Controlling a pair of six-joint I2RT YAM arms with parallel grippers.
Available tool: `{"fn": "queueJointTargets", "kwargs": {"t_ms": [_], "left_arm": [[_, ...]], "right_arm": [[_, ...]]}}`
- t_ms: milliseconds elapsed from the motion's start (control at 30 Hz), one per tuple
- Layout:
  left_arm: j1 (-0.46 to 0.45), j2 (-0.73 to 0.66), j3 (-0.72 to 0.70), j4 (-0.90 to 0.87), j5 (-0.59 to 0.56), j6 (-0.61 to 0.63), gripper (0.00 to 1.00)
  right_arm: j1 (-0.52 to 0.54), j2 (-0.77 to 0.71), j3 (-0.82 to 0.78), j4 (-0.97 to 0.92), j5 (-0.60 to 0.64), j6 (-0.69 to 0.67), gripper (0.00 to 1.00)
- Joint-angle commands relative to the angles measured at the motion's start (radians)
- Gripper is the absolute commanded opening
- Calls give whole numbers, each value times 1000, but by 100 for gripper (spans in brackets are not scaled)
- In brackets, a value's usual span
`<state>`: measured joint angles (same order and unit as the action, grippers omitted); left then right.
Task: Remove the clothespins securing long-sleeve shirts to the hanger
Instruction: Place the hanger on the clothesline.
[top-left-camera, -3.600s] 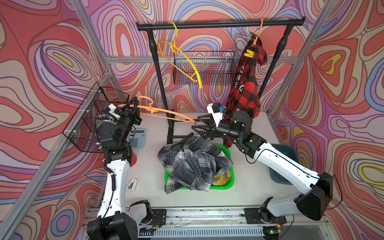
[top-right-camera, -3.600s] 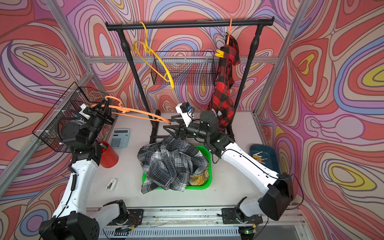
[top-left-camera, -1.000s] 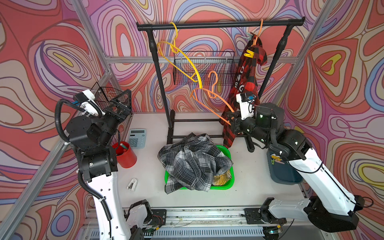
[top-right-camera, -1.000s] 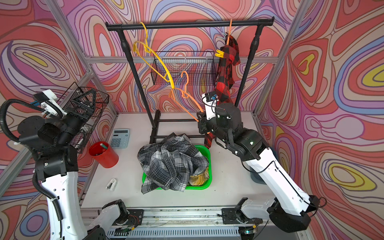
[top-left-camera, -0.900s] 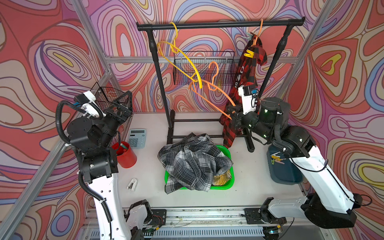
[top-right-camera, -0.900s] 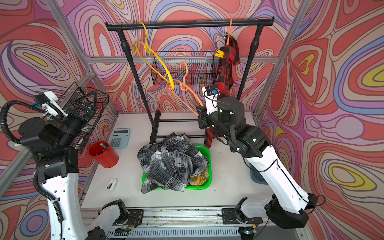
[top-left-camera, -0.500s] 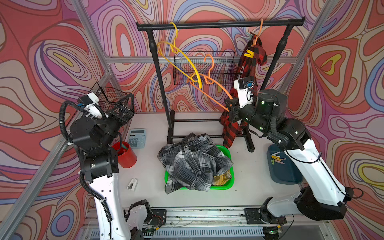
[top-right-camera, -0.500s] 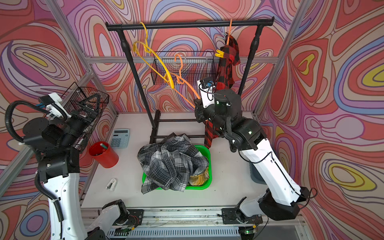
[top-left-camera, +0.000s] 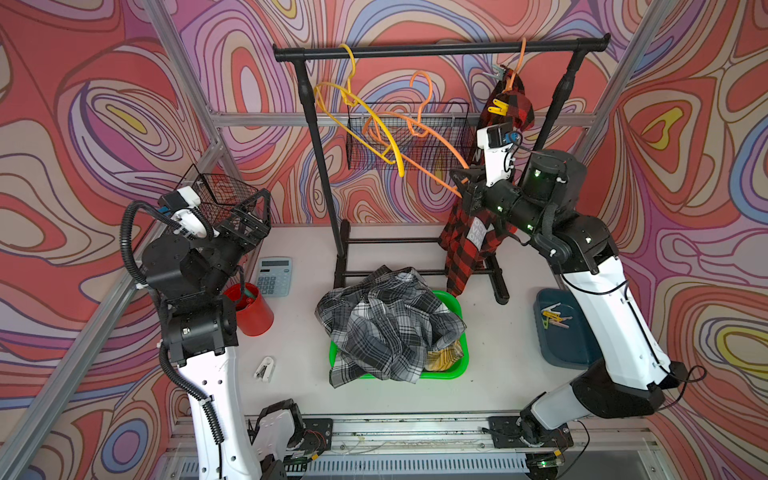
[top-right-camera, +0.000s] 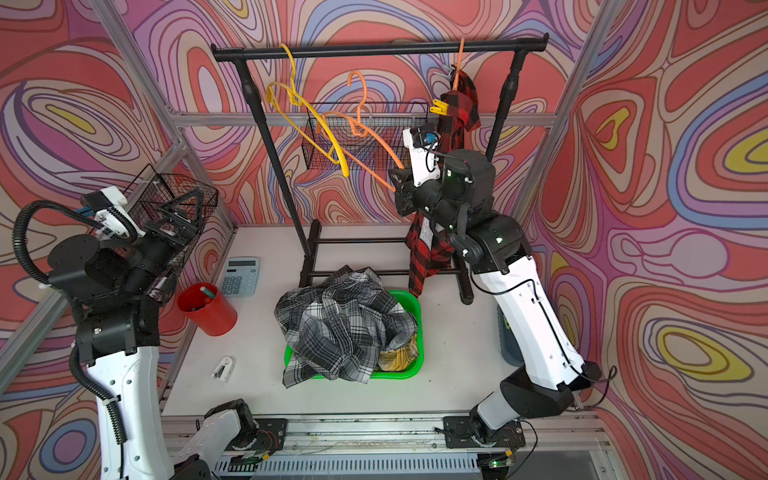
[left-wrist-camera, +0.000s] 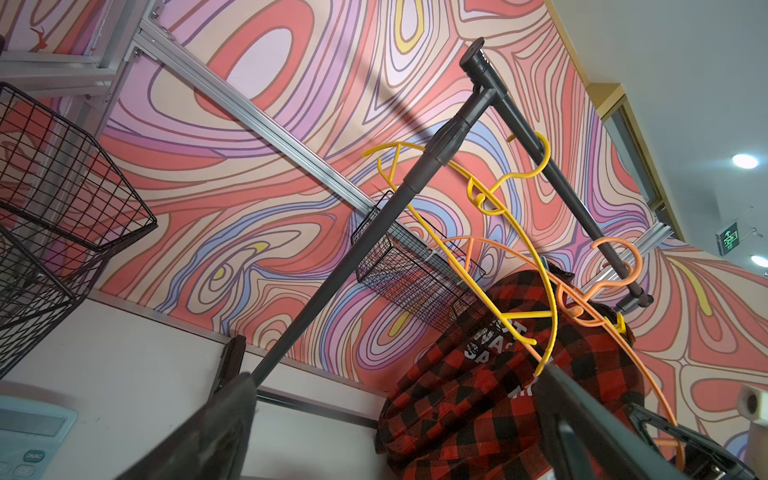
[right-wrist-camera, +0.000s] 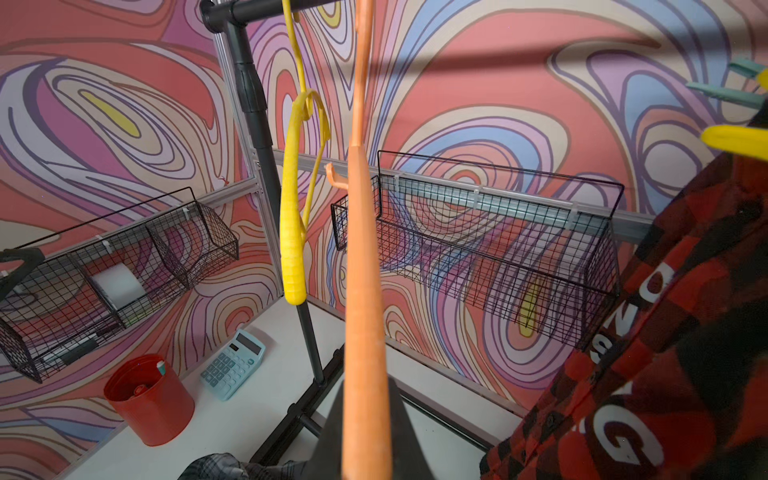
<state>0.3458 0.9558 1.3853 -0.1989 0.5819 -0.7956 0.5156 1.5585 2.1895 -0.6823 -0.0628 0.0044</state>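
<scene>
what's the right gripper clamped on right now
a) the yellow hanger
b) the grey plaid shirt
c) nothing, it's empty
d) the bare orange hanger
d: in the right wrist view the right gripper is shut on the bare orange hanger, which runs straight out from between its fingers. The yellow hanger hangs free beside it, and the grey plaid shirt lies piled in the green bin.
</scene>
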Motion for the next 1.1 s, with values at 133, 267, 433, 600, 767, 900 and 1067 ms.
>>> {"fn": "queueJointTargets", "kwargs": {"t_ms": [133, 267, 433, 600, 767, 900, 1067], "left_arm": [[-10, -12, 8, -13, -2, 18, 100], [-10, -16, 5, -18, -2, 21, 100], [-13, -20, -1, -28, -7, 24, 100], [-16, -23, -6, -30, -4, 22, 100], [-17, -26, -18, -28, -4, 19, 100], [-21, -25, -34, -28, -4, 16, 100], [-23, -36, -63, -51, -17, 19, 100]], "right_arm": [[-43, 87, 130, 72, -54, -14, 0], [-72, 155, 214, 81, -77, -6, 0], [-90, 245, 301, 118, -85, 1, 0], [-125, 340, 399, 118, -96, 42, 0], [-143, 387, 414, 131, -115, 77, 0], [-142, 409, 414, 123, -125, 90, 0], [-143, 378, 344, 133, -148, 106, 0]]}}
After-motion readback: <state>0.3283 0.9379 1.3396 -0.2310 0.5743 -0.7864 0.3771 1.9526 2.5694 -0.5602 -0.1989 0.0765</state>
